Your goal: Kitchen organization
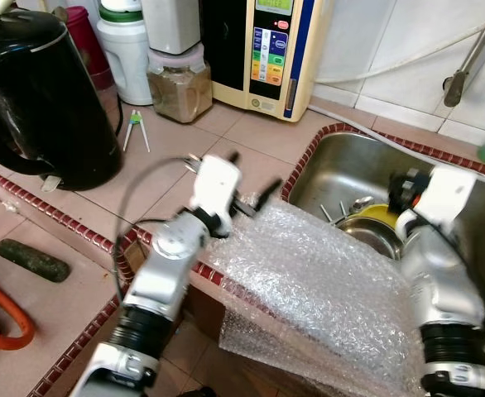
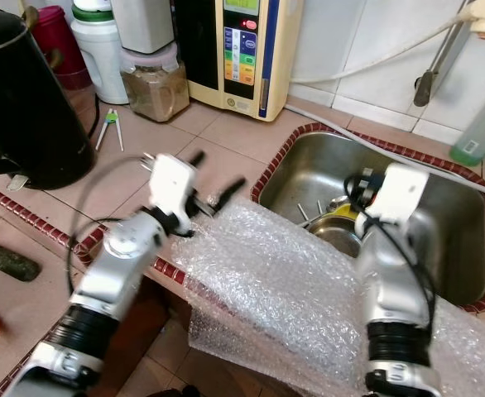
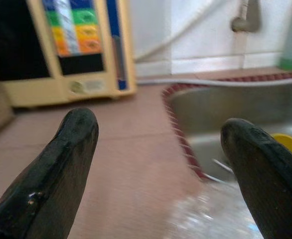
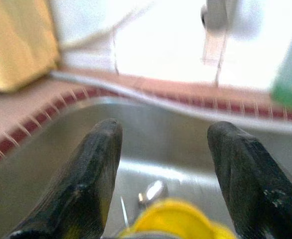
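The bubble wrap (image 1: 325,289) lies draped over the counter edge (image 1: 77,227), just beside the sink (image 1: 325,178). It looks light, soft and slippery, so a pinch at its near corner seems best. The left gripper (image 1: 247,186) hovers there, fingers wide; the right gripper (image 4: 163,164), also wide, is over the sink

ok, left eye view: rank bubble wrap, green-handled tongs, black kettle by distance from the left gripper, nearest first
1. bubble wrap: right beside the left gripper, draped over the counter edge toward the sink.
2. green-handled tongs: on the tiles, farther back on the robot's left.
3. black kettle: far left on the counter.
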Motion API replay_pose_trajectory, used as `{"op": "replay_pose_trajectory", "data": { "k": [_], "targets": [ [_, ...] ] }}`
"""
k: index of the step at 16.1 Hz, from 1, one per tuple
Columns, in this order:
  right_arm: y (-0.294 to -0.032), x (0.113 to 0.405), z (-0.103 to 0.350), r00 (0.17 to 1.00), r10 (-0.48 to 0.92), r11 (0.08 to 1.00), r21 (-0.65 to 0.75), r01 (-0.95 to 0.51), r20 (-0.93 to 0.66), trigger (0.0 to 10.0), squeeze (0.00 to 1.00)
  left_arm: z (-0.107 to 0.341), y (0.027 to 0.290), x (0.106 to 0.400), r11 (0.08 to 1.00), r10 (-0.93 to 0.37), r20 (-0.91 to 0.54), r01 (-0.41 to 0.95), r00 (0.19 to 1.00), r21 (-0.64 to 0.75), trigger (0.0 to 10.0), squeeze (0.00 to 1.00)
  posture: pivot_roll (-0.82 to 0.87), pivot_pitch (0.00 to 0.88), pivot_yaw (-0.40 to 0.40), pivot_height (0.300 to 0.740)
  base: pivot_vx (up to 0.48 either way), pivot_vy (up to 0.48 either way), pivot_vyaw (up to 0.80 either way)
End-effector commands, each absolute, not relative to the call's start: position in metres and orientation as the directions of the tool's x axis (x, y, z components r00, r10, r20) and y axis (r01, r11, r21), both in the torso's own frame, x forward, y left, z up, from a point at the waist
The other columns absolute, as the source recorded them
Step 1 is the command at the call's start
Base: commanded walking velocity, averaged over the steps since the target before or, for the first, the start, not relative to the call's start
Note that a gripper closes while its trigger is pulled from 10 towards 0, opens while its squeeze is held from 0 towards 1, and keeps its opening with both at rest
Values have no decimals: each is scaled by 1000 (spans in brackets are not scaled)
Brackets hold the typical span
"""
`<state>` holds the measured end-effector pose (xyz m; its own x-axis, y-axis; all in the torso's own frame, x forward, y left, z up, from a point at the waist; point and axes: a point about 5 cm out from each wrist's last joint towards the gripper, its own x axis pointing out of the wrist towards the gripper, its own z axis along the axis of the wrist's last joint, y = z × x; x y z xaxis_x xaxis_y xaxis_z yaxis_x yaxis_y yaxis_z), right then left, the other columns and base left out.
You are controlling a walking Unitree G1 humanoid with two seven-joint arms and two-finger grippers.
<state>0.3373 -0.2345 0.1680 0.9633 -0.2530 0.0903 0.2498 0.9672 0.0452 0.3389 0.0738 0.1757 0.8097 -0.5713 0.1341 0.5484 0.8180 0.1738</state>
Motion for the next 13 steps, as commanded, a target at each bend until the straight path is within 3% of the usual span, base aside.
{"op": "replay_pose_trajectory", "data": {
  "k": [1,4,9,13],
  "targets": [
    [-235,334,180,968,-204,979,13,205,149,10000,1000,186,79,339,825,-560,166,528,812,200,10000,1000,-1,100,8,740,0,0,0],
    [-237,327,199,969,-134,974,-152,167,209,10000,1000,189,98,336,843,-535,175,508,826,178,10000,1000,-8,95,10,740,0,0,0],
    [-231,305,205,978,-24,971,-230,72,207,10000,1000,171,125,314,871,-487,79,477,870,120,10000,1000,-8,93,15,740,0,0,0],
    [-232,290,194,980,-83,972,-203,119,179,10000,1000,148,136,290,926,-361,47,352,931,137,10000,1000,-9,95,18,740,0,0,0]
  ]
}}
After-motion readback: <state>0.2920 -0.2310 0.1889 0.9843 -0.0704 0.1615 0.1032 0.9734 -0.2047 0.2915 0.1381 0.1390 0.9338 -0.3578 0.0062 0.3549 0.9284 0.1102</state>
